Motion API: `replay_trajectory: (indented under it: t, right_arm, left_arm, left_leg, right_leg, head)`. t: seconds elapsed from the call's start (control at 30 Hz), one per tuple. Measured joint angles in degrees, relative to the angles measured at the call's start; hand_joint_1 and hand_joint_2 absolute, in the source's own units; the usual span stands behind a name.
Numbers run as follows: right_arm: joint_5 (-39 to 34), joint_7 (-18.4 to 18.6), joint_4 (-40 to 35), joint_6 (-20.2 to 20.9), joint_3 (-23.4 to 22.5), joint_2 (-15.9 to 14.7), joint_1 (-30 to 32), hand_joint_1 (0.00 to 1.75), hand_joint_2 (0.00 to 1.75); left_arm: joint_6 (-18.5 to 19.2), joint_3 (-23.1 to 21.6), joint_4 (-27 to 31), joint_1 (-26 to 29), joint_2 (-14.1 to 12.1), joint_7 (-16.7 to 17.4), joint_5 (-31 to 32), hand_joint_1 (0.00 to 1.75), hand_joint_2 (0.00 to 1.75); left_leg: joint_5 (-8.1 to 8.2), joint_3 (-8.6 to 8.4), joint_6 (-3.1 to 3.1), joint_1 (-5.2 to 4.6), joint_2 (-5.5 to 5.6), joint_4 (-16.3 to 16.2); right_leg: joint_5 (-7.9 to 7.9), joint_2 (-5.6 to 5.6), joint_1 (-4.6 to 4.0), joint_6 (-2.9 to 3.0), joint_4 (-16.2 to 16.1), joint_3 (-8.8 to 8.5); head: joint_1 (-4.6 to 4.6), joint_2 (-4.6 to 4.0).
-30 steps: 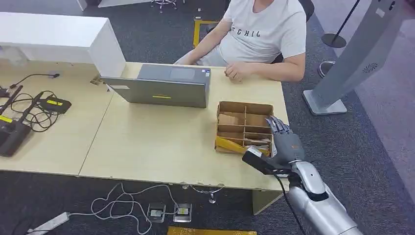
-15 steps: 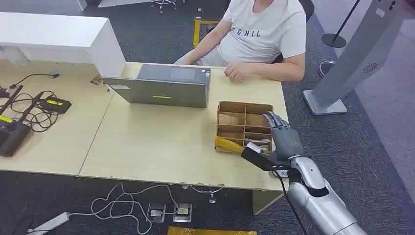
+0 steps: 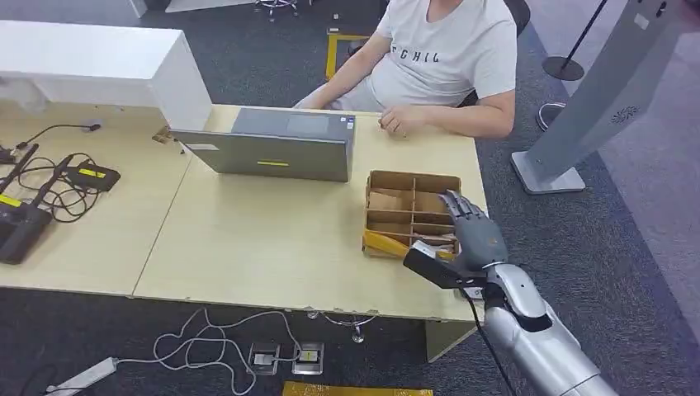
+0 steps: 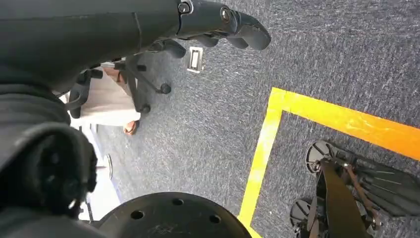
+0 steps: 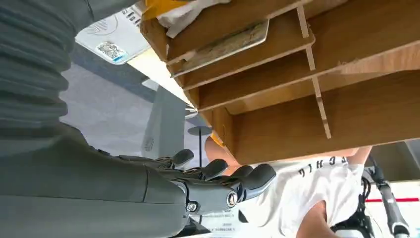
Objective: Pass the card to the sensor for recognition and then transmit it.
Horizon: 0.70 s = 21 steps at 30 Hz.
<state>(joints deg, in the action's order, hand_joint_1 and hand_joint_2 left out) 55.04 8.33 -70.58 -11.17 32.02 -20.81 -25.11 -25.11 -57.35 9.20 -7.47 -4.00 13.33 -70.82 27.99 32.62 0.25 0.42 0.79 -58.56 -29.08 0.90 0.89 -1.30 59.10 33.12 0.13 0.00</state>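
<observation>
A wooden divided box (image 3: 410, 198) stands near the table's right end. Pale cards (image 3: 435, 240) are in its near right compartment, beside a yellow packet (image 3: 383, 242). My right hand (image 3: 470, 228) hovers over the box's right side, fingers spread and straight, holding nothing. In the right wrist view the hand (image 5: 198, 186) is apart from the box (image 5: 297, 99), where a pale card (image 5: 225, 42) stands on edge between the dividers; a white printed card (image 5: 115, 35) shows beside the box. My left hand (image 4: 218, 22) hangs over the carpet, its fingers loosely bent around nothing.
A grey laptop (image 3: 272, 144) sits behind the box, and a person in a white shirt (image 3: 446, 54) sits at the table's far side with a hand (image 3: 396, 120) on it. A grey kiosk stand (image 3: 607, 95) rises right of the table. Cables and black devices (image 3: 49, 190) lie at the left.
My right hand has moved a little left and forward, further over the box's right side. Nothing else has shifted.
</observation>
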Motion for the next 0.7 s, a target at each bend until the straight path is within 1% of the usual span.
replay_trajectory:
  t: [0.37, 0.7]
  right_arm:
    - [-0.94, 0.33, -0.96, 1.99, 0.83, -0.02, -0.11, 0.0, 1.75]
    - [-1.68, 0.28, -1.44, 2.4, 1.44, -0.02, -0.27, 0.0, 1.75]
  left_arm:
    - [-0.09, 0.0, 0.0, 0.06, 0.0, 0.0, 0.0, 0.0, 0.0]
    - [-0.15, 0.0, 0.0, 0.07, -0.02, 0.0, 0.0, 0.0, 0.0]
  left_leg:
    - [0.0, 0.0, 0.0, 0.0, 0.0, 0.0]
    - [0.0, 0.0, 0.0, 0.0, 0.0, 0.0]
  right_leg:
    - [0.0, 0.0, 0.0, 0.0, 0.0, 0.0]
    - [0.0, 0.0, 0.0, 0.0, 0.0, 0.0]
  head:
    - [0.0, 0.0]
    - [0.0, 0.0]
